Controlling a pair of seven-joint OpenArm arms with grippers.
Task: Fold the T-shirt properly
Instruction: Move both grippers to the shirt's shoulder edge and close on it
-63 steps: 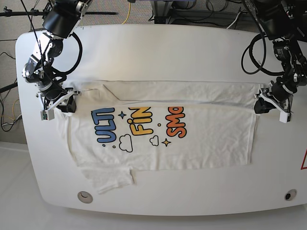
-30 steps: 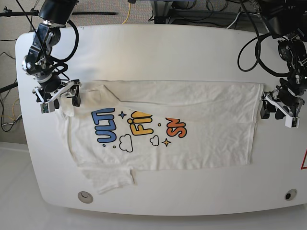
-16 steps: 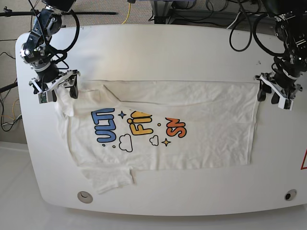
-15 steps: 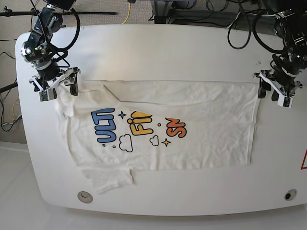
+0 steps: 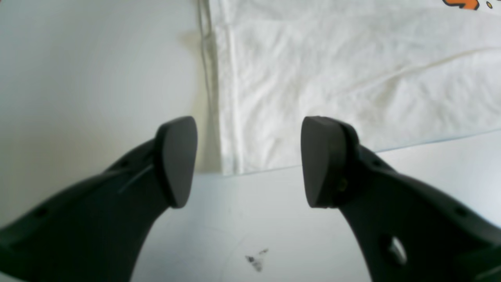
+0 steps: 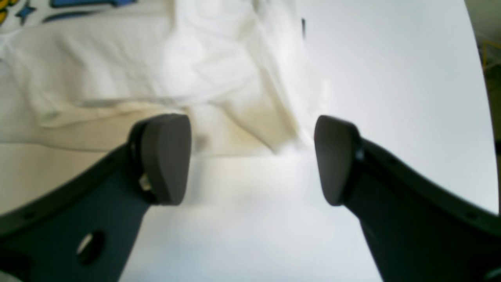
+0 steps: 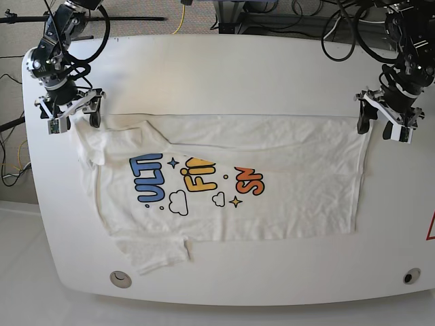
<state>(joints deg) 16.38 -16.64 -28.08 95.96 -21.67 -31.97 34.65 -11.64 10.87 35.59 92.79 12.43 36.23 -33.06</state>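
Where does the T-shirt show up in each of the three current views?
Base: the T-shirt lies spread across the table's middle.
Left wrist: its plain hem corner fills the upper right.
Right wrist: its bunched sleeve end fills the upper left.
Shared landmark: the coloured print, at the top edge of both wrist views.

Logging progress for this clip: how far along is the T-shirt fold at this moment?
Done: the T-shirt lies flat on the table with its far long edge turned over, covering the upper part of the print. In hand: nothing; the left gripper and right gripper are both open, just off the far corners. Left: the near sleeve still sticks out, and the remaining folds.
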